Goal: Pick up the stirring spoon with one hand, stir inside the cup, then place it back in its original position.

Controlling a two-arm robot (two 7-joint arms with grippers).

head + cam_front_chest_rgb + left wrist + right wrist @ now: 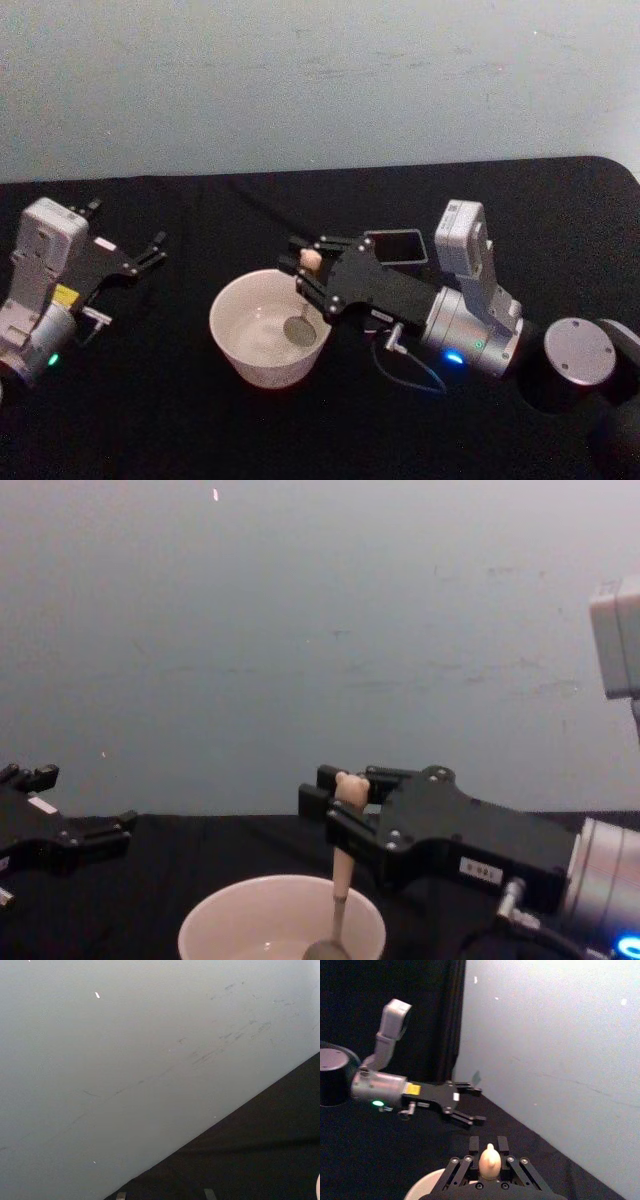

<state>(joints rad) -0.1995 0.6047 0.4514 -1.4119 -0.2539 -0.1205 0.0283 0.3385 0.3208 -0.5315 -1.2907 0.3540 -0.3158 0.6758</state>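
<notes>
Cup [232, 356] set mid-table [150, 420]. Stirring spoon [341, 872] held upright by right gripper [300, 266], bowl end inside cup, right side. Holder [400, 247] located behind-right of cup. Left gripper [128, 226] parked well left.

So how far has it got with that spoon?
Done: the right gripper holds the stirring spoon, out of the grey holder. In hand: the spoon's metal bowl is down inside the cup, so stirring. Left: putting it back in the holder. The left gripper sits idle, open.
</notes>
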